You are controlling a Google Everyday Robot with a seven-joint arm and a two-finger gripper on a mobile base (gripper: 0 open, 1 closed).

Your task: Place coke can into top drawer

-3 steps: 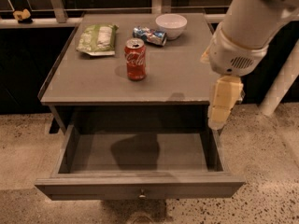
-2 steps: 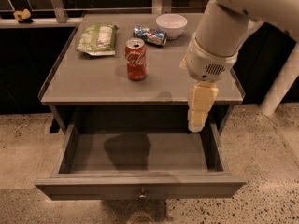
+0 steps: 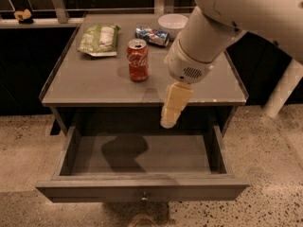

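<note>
The coke can [image 3: 138,59] stands upright on the table top [image 3: 85,84], red with white script and a silver top. The top drawer [image 3: 142,188] is pulled open below the table top, its inside bare, with a small round knob [image 3: 144,197] on its front panel. My gripper [image 3: 169,121] hangs from the big white arm, pointing down over the drawer's back edge, to the right of the can and lower in the view. It holds nothing that I can see.
A green snack bag [image 3: 99,38] lies at the table's back left. A blue-and-silver can [image 3: 151,35] lies on its side at the back, next to a white bowl [image 3: 173,22]. The floor is speckled.
My arm has swung left, and the gripper has moved from the table's right edge toward the middle, nearer the coke can. The can and drawer have not moved.
</note>
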